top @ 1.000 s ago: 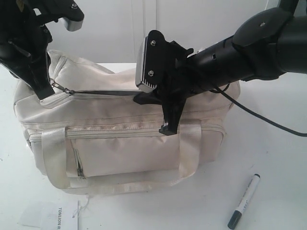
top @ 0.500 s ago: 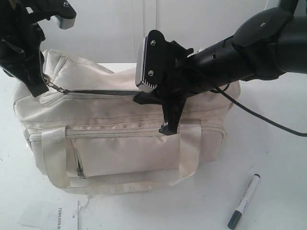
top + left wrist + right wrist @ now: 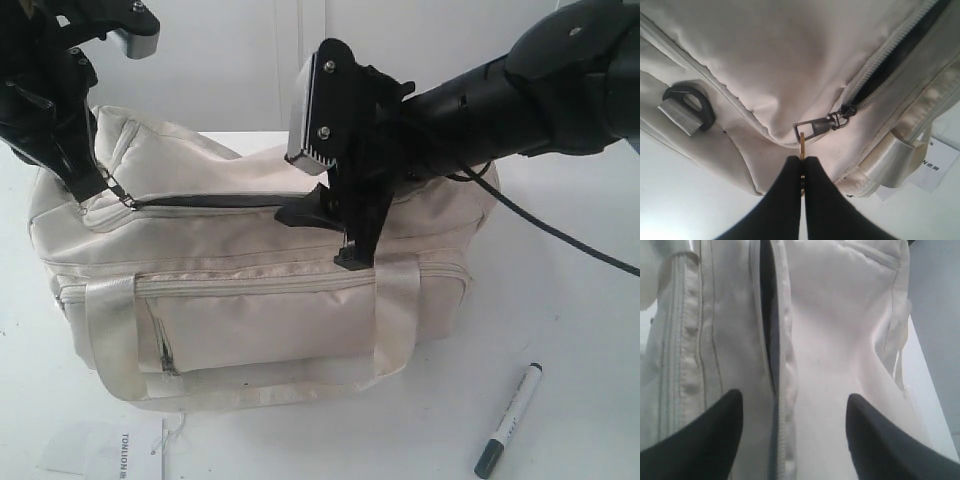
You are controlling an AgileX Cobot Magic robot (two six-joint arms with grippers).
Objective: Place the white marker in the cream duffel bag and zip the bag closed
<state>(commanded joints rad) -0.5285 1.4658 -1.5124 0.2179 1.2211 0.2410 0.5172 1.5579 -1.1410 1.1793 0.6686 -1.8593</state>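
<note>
Left hand (image 3: 801,165) pinching zipper pull (image 3: 815,129), right hand (image 3: 792,402) spread over cream duffel bag (image 3: 840,315), its inside too dark

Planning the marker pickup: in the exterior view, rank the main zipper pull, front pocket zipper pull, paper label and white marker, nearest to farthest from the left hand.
1. main zipper pull, pinched in the left hand.
2. front pocket zipper pull, lower on the cream duffel bag's front.
3. paper label, lying front left.
4. white marker, lying far right.
</note>
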